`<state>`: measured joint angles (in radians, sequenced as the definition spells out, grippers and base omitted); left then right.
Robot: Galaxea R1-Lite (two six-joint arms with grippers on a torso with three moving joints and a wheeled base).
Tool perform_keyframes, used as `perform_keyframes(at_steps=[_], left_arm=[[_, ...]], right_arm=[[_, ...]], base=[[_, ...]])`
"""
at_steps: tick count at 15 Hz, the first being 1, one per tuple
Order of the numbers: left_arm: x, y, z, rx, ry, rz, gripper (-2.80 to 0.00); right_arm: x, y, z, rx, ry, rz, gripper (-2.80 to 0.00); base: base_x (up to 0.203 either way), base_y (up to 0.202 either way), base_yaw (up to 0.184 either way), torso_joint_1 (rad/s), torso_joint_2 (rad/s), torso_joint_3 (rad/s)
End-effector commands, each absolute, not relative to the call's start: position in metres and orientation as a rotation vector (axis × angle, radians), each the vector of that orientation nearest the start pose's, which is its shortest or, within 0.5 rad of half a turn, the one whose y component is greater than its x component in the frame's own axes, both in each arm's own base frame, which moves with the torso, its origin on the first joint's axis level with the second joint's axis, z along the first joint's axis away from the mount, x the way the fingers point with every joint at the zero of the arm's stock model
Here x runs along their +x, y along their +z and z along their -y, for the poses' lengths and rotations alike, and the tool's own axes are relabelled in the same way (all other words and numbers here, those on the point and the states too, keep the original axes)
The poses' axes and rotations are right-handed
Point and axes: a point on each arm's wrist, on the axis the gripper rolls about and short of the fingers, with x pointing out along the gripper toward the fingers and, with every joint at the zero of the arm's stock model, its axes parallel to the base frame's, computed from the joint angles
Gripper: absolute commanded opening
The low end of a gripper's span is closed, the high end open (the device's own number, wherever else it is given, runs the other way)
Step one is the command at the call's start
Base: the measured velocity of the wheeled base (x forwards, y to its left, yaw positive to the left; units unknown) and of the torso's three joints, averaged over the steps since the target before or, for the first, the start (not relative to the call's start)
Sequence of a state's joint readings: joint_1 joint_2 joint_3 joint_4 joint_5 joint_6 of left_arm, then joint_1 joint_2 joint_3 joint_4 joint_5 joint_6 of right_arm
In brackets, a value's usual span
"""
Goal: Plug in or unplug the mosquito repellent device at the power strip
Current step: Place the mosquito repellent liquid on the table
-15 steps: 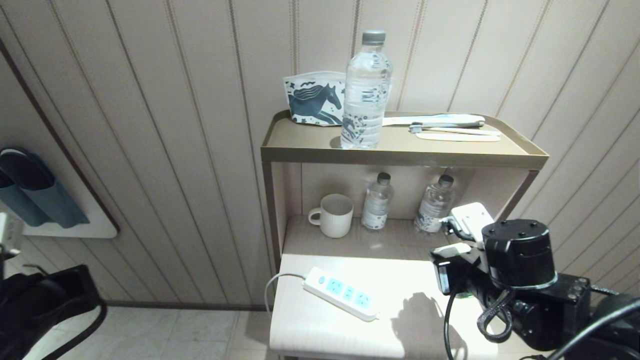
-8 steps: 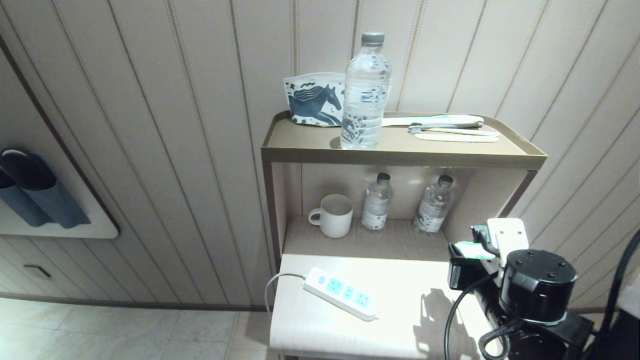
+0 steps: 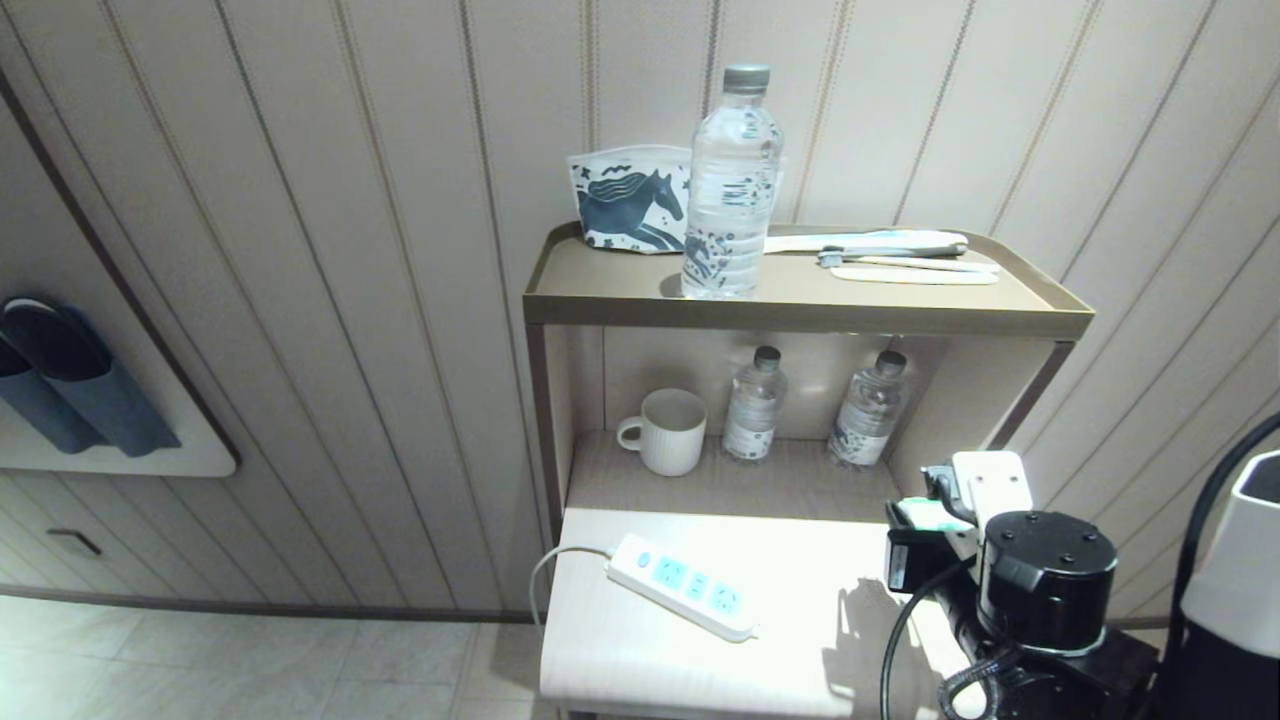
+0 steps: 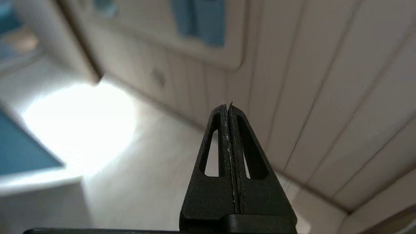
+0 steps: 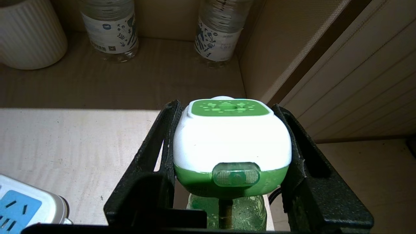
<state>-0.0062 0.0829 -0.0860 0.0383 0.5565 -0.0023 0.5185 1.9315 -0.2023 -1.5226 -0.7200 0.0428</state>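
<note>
**Device in hand, sockets bare: plugging not yet done**

Far left of the power strip [image 3: 680, 587], out of the head view: left end effector [image 4: 229, 109], fingers pressed together on nothing, aimed at a panelled wall and floor, well apart from the power strip. Empty, but on the move.

Left part of the worktop [image 3: 620, 650]: power strip lying flat and slanted, white cord off its left end, round blue button at that end, light-blue socket faces all bare. Nothing plugged in anywhere along it.

Behind the power strip, on the lower shelf [image 3: 790, 485]: white ribbed mug [image 3: 668, 430] and two small water bottles [image 3: 754, 403], untouched. Above, a tall water bottle [image 3: 730, 180] on the top shelf.

Right of the power strip, over the worktop's right edge: right end effector [image 5: 229, 143], half spread and pinching the mosquito repellent device [image 5: 231, 144] by the two sides of its white-and-green head, green bottle hanging below between the fingers. Device clear of the power strip, well apart from the nearest socket; in the right wrist view only a corner of the power strip [image 5: 22, 208] visible, off to one side of the fingers.

Judged stage: grasp secured, the carry toward the power strip left to do. Still to come if plugging in is meant: bringing the device over a socket, lining up its prongs (hidden here), pressing it home, letting go. Prong direction relative to the socket: cannot tell.
</note>
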Motion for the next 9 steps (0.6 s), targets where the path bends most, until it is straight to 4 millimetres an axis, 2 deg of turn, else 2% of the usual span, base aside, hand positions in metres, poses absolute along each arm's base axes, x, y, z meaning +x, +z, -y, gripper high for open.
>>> perform_keyframes(at_steps=[1, 5, 9], left_arm=[[-0.031, 0.092, -0.008, 0.036, 0.392, 0.033, -2.80], [-0.024, 0.078, 0.001, 0.056, -0.041, -0.007, -2.80], [-0.023, 0.075, 0.000, -0.003, 0.009, -0.003, -2.80]], right_arm=[[0.222, 0.076, -0.111, -0.052, -0.206, -0.141, -2.80], [0.219, 0.073, -0.109, -0.055, -0.205, -0.161, -2.80], [0.218, 0.064, -0.110, -0.051, -0.198, -0.189, -2.80]], base=[[0.000, 0.000, 0.000, 0.000, 0.00, 0.000], [0.000, 0.000, 0.000, 0.000, 0.00, 0.000], [0.000, 0.000, 0.000, 0.000, 0.00, 0.000]])
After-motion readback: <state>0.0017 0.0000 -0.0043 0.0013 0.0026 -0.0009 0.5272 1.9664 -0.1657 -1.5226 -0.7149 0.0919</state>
